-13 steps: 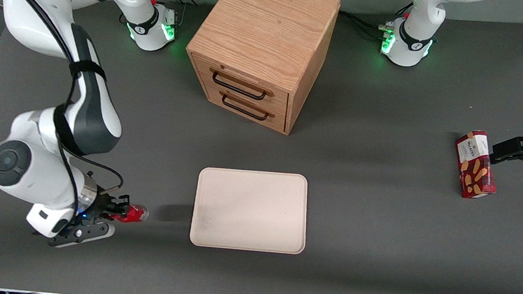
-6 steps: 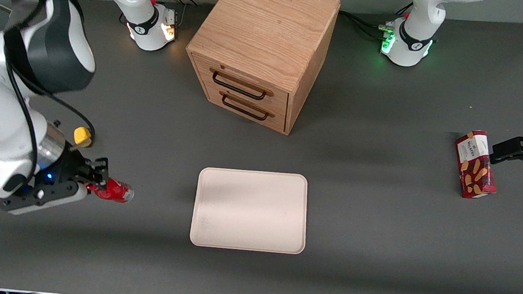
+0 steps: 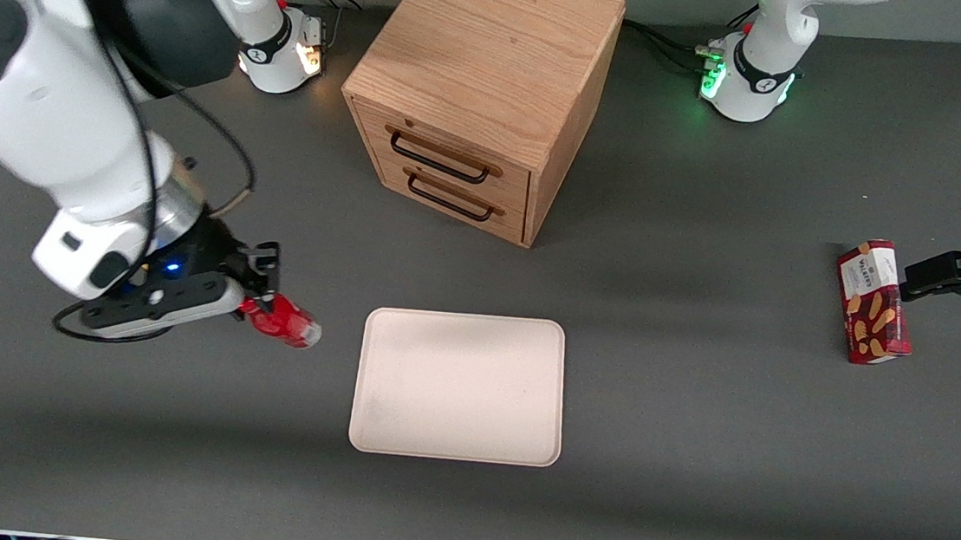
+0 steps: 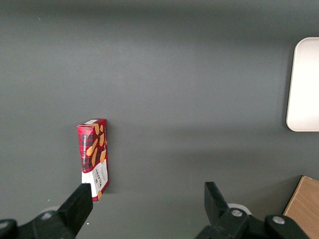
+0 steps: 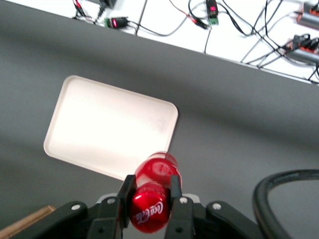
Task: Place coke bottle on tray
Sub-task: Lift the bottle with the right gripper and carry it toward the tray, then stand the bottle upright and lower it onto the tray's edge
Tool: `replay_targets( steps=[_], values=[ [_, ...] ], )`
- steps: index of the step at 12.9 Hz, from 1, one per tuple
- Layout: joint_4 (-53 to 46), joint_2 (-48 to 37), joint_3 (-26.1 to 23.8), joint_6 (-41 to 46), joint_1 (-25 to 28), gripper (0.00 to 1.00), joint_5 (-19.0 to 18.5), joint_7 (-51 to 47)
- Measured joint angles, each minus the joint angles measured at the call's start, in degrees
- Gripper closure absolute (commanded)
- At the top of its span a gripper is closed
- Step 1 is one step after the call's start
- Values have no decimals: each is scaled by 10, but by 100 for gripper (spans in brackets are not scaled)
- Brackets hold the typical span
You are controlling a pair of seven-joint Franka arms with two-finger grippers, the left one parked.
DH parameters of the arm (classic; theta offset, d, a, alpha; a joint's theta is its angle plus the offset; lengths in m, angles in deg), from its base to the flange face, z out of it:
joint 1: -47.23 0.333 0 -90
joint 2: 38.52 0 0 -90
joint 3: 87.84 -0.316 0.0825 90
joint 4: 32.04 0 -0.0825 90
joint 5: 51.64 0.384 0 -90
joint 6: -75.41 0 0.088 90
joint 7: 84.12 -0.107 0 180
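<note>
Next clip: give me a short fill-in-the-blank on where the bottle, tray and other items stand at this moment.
1. The end effector is shut on the ____, held above the table.
2. The tray has ____ objects on it.
3. The wooden cabinet has ____ drawers, both closed.
4. The biscuit box lies toward the ____ arm's end of the table.

Missing words: coke bottle; no; two; parked

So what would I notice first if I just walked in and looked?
Probably the gripper held up above the table, shut on the little red coke bottle at its cap end, close beside the pale tray, which has nothing on it. Next you would spot the big wooden drawer cabinet, farther from the front camera than the tray, and a red biscuit box toward the parked arm's end of the table.
</note>
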Motion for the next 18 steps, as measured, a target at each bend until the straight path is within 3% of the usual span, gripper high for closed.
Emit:
replay_targets(
  steps=[2, 7, 10, 18],
  values=[
    [4, 18, -20, -48, 7, 100, -20, -28],
    [5, 96, -21, -179, 6, 100, -50, -29],
    [7, 152, -22, -227, 8, 100, -87, -29],
    [7, 211, -22, -237, 12, 100, -101, -29]
  ],
)
